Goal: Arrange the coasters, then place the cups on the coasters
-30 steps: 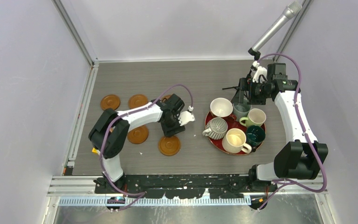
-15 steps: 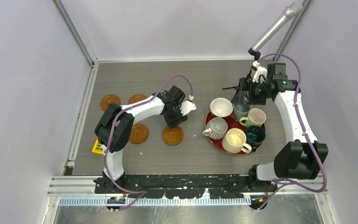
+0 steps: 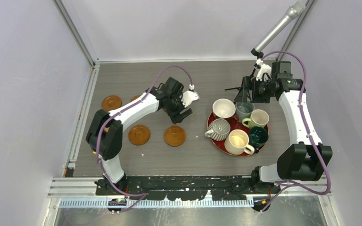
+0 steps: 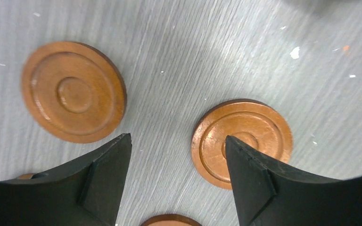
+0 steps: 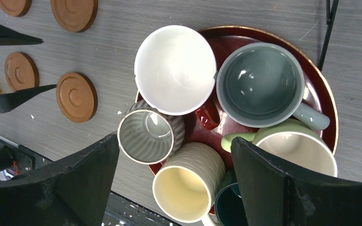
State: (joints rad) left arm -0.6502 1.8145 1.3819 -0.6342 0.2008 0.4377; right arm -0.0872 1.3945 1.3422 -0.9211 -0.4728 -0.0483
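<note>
A grey wood-grain table (image 3: 193, 80) fills the floor of a booth with pale walls (image 3: 28, 94). A round red tray (image 3: 236, 124) with a thin golden rim sits on the table's right half. Small white specks (image 4: 294, 52) dot the tabletop. A silver microphone (image 3: 280, 24) slants in from the far right corner, and thin black rods (image 3: 233, 89) stand just below it. A metal rail (image 3: 82, 117) runs along the table's left edge.
</note>
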